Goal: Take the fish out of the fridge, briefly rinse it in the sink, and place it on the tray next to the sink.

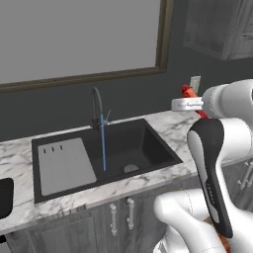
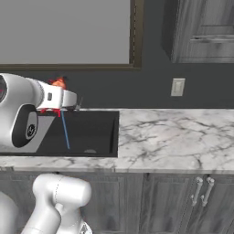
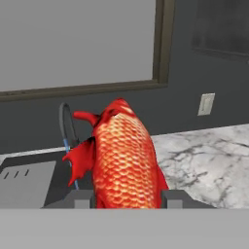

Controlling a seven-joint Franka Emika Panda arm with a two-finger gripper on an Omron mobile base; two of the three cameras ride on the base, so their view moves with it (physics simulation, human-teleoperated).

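My jaws are clamped on the fish (image 3: 124, 158), one finger (image 3: 80, 198) on each flank, and its scaled red-orange body rises between them with a fin spread out toward the tap. Taking the sink (image 1: 143, 143) as the landmark: I hold the fish in the air, clear of the white marble surface (image 2: 173, 137). In the left base view it (image 1: 188, 92) shows as a red sliver past the sink's right rim and just in front of the pale wall socket (image 1: 195, 83); in the right base view it (image 2: 58, 82) peeks above my wrist, over the back of the basin.

At the sink's back edge stands the dark gooseneck tap (image 1: 97, 106), and a thin blue stream of water (image 1: 103, 143) falls straight from it to the black floor of the basin, landing a little short of the round drain (image 1: 131, 168). A pale grey slotted panel (image 1: 64, 165) covers the sink's left part. Well beyond that left side, at the picture's edge, a rounded black corner of the tray (image 1: 5, 197) lies on the surface. Behind the sink a dark-framed window (image 1: 79, 39) fills the wall, and grey cabinet doors (image 1: 121, 217) with bar handles sit below the basin.
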